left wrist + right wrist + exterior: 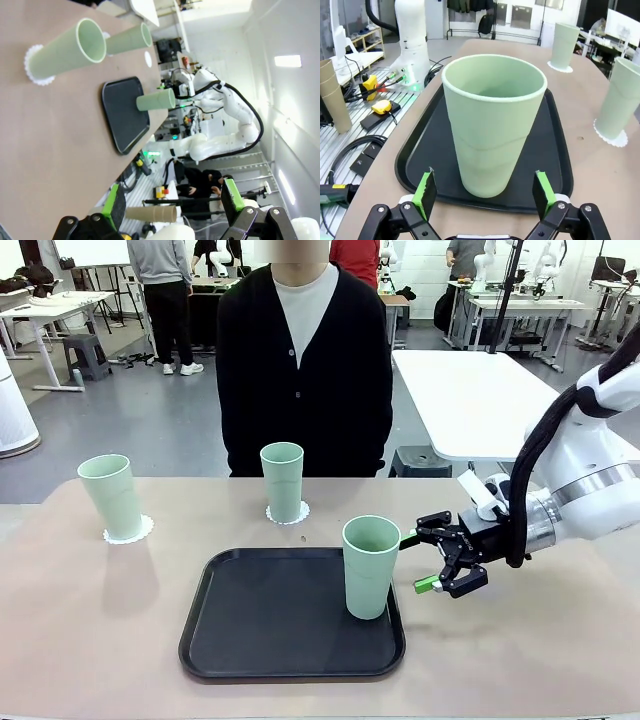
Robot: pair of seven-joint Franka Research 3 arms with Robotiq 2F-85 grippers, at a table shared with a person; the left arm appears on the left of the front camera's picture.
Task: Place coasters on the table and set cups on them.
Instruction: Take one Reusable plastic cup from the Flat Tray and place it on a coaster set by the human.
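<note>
Two pale green cups stand on white lacy coasters on the tan table [90, 640]: one cup [112, 496] on a coaster [130, 533] at the left, one cup [283, 481] on a coaster [290, 515] at the far middle. A third cup [370, 566] [492, 125] stands upright on the right part of the black tray [250, 640]. My right gripper [417, 561] [484, 195] is open just right of this cup, its jaws level with the cup's middle and not touching it. My left gripper [172, 200] is open and holds nothing; it hangs off the table's side, far from the cups [67, 50].
A person in a black cardigan [300, 360] stands at the far edge behind the middle cup. The tray [420, 150] lies near the front edge. A white table [470, 400] stands behind at the right. Bare tabletop lies right of the tray.
</note>
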